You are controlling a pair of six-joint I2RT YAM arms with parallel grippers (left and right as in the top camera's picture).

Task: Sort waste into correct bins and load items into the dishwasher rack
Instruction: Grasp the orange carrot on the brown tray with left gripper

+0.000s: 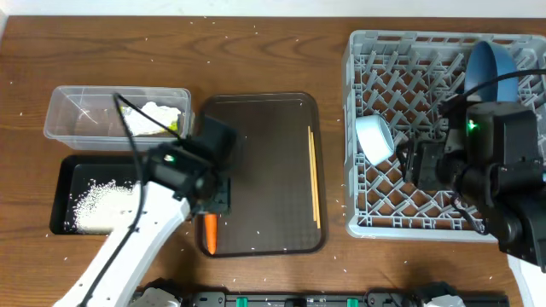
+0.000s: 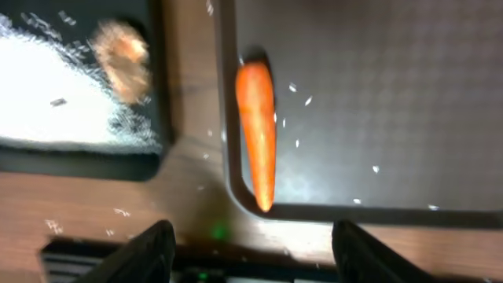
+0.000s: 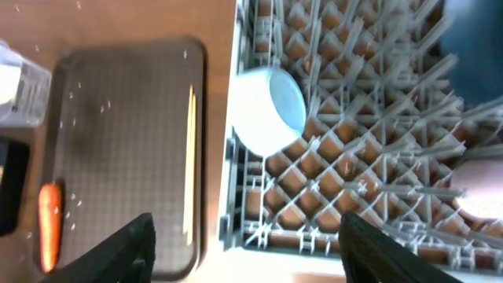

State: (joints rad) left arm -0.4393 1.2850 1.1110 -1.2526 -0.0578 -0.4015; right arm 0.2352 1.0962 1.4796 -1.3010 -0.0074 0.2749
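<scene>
Carrot (image 2: pixel 258 134), centre-left in left wrist view: stiff, light, tapered, probably rolls; best pinched across thick upper half. Left gripper (image 2: pixel 253 248) released, empty; right gripper (image 3: pixel 251 248) too.

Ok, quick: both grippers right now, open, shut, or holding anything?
Left gripper: open, holding nothing, close to the carrot.
Right gripper: open, holding nothing, at the dishwasher rack.
</scene>
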